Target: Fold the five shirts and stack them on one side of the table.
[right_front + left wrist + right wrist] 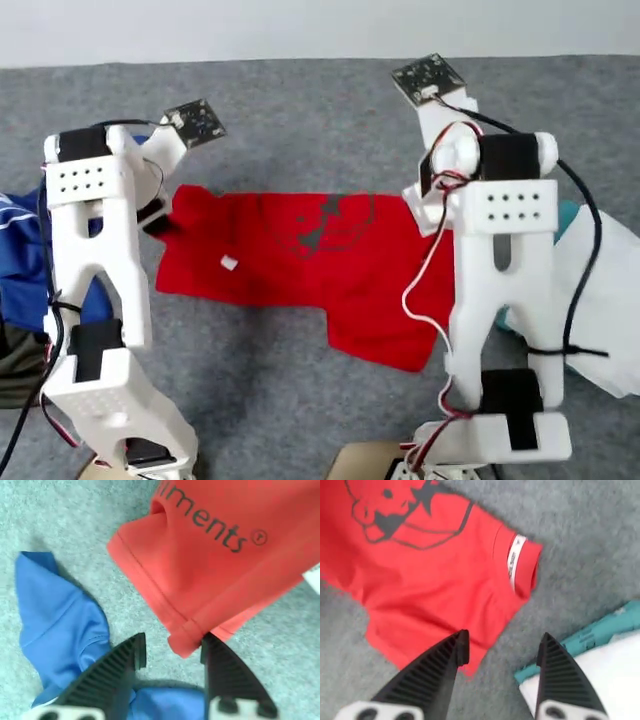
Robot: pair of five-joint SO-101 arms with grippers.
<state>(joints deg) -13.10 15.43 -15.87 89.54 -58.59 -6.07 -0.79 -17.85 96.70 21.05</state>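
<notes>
**Red shirt (pixel 300 265) spread on fuzzy grey worktop (pixel 300 120)**

Soft printed knit, it lies between both arms. The left hand (pixel 173 642) hangs open, its ribbed fingers (pixel 110 670) straddling a stitched hem corner beside smooth blue cloth (pixel 60 610). The right hand (pixel 505 640) gapes over the collar-side edge.

We see a red shirt (pixel 300 270) with a dark grey printed figure, dark letters and a small white label. The blue shirt (pixel 60 615) has white stripes; we see also a teal shirt (pixel 605 630) and a white shirt (pixel 625 680). The table cover (pixel 300 110) is grey, lightly speckled. The arms (pixel 100 250) are white, the gripper fingers (pixel 110 675) black with ribs.
</notes>
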